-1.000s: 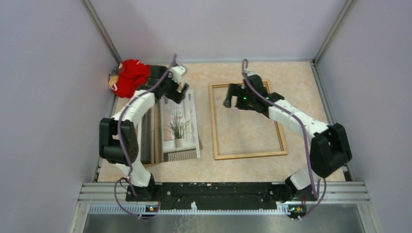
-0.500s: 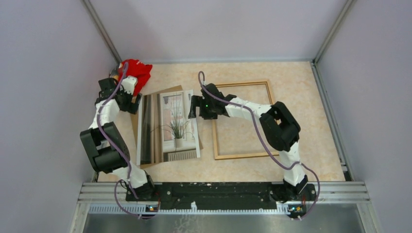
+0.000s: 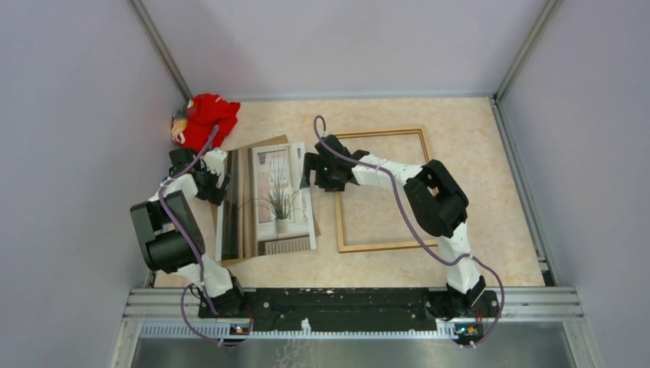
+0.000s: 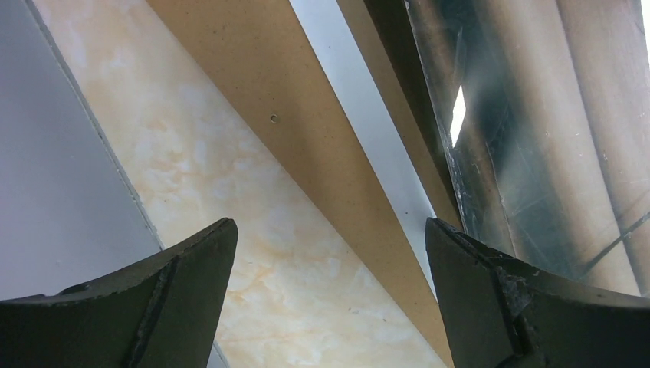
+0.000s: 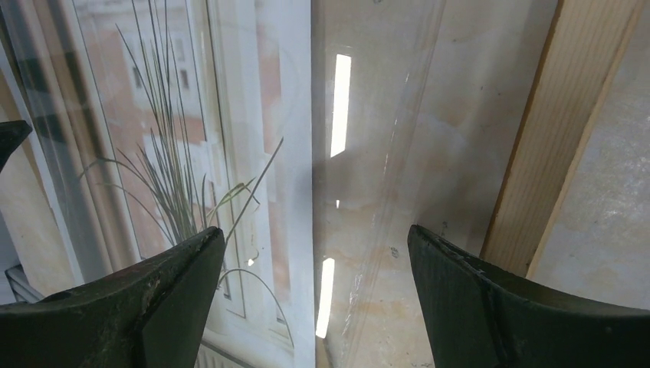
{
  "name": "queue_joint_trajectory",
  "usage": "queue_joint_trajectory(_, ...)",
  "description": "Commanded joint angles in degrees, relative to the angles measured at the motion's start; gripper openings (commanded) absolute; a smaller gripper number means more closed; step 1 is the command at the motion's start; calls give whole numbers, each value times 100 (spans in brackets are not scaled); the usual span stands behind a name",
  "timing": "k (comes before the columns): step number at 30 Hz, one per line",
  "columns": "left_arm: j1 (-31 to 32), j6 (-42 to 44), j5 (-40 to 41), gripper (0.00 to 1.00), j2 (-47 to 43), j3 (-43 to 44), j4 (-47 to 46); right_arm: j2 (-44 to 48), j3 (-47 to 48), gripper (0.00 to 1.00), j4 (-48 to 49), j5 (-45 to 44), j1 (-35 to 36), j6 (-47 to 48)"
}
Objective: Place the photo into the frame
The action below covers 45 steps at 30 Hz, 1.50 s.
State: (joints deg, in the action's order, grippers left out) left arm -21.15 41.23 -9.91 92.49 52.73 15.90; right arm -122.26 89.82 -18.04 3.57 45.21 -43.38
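Note:
The photo (image 3: 272, 201) of a potted plant lies face up on a brown backing board (image 3: 264, 143), left of the frame (image 3: 387, 132), which lies flat and empty. My left gripper (image 3: 217, 178) is open over the photo's left edge. In the left wrist view the gripper (image 4: 329, 230) straddles the board's edge, its left finger over bare table and its right at the photo's white border. My right gripper (image 3: 309, 170) is open over the photo's right edge. In the right wrist view the gripper (image 5: 314, 234) straddles the photo (image 5: 176, 153) border, with the frame (image 5: 559, 130) moulding to the right.
A red stuffed toy (image 3: 203, 119) lies in the back left corner by the wall. A clear glossy sheet (image 5: 383, 153) seems to cover the photo and overhang its right edge. Grey walls close in the table at left, back and right.
My left gripper has moved from beside the red toy to the photo's left edge. My right gripper has swung left from over the frame to the photo's right edge. Photo and frame have not moved.

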Motion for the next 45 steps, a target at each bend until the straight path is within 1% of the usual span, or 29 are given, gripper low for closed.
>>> queue_joint_trajectory(1, 2, 44, -77, 98, 199, -136, -520, -205, 60, 89, -134, -285, 67, -323)
queue_joint_trajectory(7, 51, -50, -402, 99, 458, -197, -517, -200, -76, 90, 267, -77, 66, -629)
queue_joint_trajectory(13, 77, -130, -460, 98, 619, -233, -536, -125, -246, 90, 1162, 715, 6, -983)
queue_joint_trajectory(17, 81, -69, -477, 98, 630, -277, -560, 71, -389, 90, 1593, 994, -54, -1190)
queue_joint_trajectory(24, 83, -29, -537, 98, 656, -315, -538, 600, -839, 90, 2595, 1371, -176, -1624)
queue_joint_trajectory(29, 82, -12, -554, 99, 661, -342, -515, 840, -1153, 89, 3588, 1734, -263, -2014)
queue_joint_trajectory(33, 82, 16, -589, 98, 620, -350, -491, 924, -1152, 87, 3944, 1891, -273, -2129)
queue_joint_trajectory(38, 84, 43, -593, 98, 586, -336, -452, 967, -1048, 86, 3811, 1932, -276, -2052)
queue_joint_trajectory(40, 84, 44, -611, 99, 573, -317, -424, 911, -999, 82, 3665, 1923, -264, -1995)
queue_joint_trajectory(41, 83, 35, -615, 98, 563, -312, -408, 857, -988, 78, 3587, 1912, -259, -1991)
queue_joint_trajectory(43, 78, 34, -637, 98, 543, -300, -370, 741, -984, 68, 3472, 1878, -252, -1955)
queue_joint_trajectory(45, 75, 34, -651, 98, 519, -266, -304, 641, -921, 55, 3264, 1774, -249, -1828)
